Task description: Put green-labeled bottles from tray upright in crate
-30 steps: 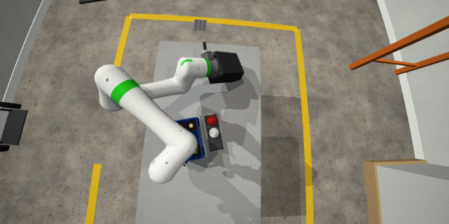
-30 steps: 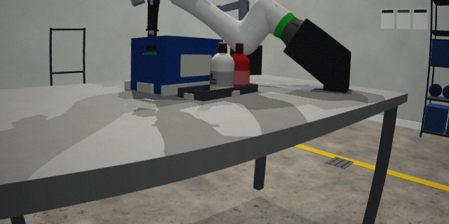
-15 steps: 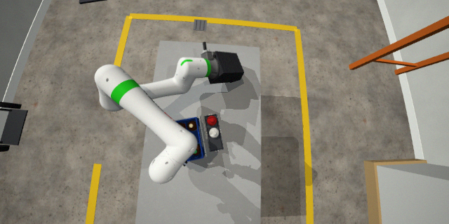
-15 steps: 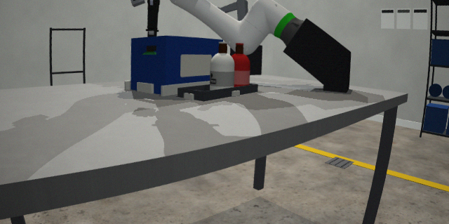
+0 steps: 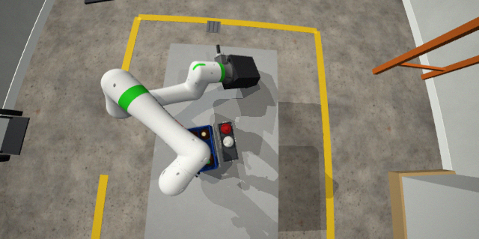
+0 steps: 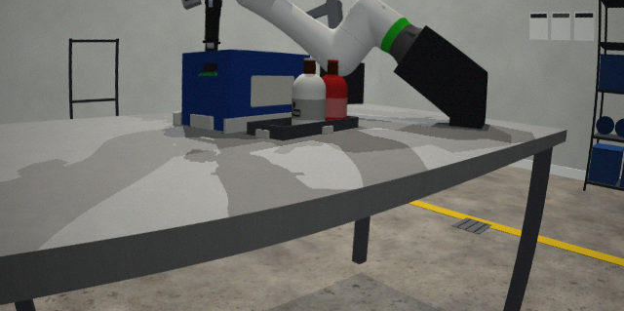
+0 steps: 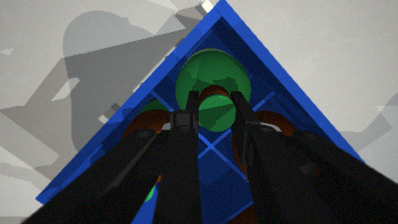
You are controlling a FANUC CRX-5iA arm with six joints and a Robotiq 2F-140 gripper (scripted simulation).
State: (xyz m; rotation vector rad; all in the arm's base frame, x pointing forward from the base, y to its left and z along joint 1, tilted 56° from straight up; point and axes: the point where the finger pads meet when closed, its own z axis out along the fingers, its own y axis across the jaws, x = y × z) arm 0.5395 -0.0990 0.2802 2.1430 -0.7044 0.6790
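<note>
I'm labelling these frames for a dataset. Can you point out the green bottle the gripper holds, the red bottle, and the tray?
green bottle [image 7: 216,111]: wrist view, on its cap between the fingers.
red bottle [image 6: 335,92]: exterior view, on its body.
tray [image 6: 288,130]: exterior view, on its front wall.

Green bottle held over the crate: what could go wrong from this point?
1. The hand grips the green bottle only at its neck, so it may tilt on release in the blue crate.
2. Brown-capped bottles fill nearby slots; withdrawing fingers could knock them.
3. Catching a divider could shift the crate toward the tray.
</note>
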